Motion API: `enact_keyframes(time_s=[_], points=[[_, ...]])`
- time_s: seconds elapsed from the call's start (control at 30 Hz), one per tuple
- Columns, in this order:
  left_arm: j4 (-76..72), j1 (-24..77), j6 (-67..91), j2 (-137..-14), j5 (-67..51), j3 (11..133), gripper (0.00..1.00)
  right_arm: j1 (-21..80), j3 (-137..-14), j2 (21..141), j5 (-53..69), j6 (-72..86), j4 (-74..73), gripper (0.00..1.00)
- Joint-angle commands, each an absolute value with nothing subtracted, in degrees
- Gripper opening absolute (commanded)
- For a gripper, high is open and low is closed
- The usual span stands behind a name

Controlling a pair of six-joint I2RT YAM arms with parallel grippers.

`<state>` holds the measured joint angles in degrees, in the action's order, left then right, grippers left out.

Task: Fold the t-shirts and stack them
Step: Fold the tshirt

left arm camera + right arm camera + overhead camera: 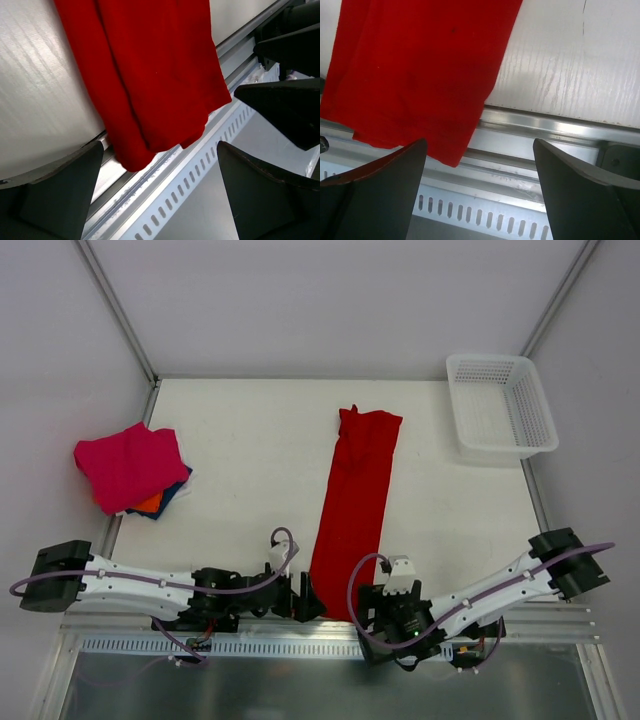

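Observation:
A bright red t-shirt (353, 502) lies folded into a long narrow strip down the middle of the table. Its near end hangs over the front edge onto the metal rail (165, 165). My left gripper (303, 600) sits at the left of that end, open and empty, with the red hem (150, 75) just beyond its fingertips (95, 155). On the right of the same end my right gripper (375, 602) is open too, the cloth (420, 65) lying ahead of its left finger (405, 165). Far left, a magenta t-shirt (128, 465) tops an orange one (150, 504) and a dark blue one (177, 492).
A white mesh basket (500, 405) stands at the back right corner. A slotted metal rail (485, 210) runs along the table's front edge under both grippers. In the left wrist view the right arm's black gripper (285, 105) shows close by on the right.

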<state>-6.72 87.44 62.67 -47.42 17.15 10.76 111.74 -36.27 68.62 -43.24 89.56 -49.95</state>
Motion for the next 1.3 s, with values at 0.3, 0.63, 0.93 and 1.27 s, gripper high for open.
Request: enact_keyframes(time_s=[0.3,0.63,0.93,1.27], points=[[-16.6,91.2,66.9,-54.4,17.1,9.8,0.99,116.6,-41.0,80.2,-45.9,105.4,-48.7,0.90],[-16.0,93.6,69.6,-56.2,19.8,10.0,0.87,117.3,-41.8,84.4,-46.9,105.9,-44.6,0.70],[-13.2,93.9,70.2,-58.8,20.1,12.0,0.52,117.2,-40.9,84.8,-46.8,107.6,-45.0,0.55],[-12.5,93.9,70.1,-61.8,19.9,13.4,0.28,117.2,-42.1,86.0,-46.1,108.5,-47.9,0.37]])
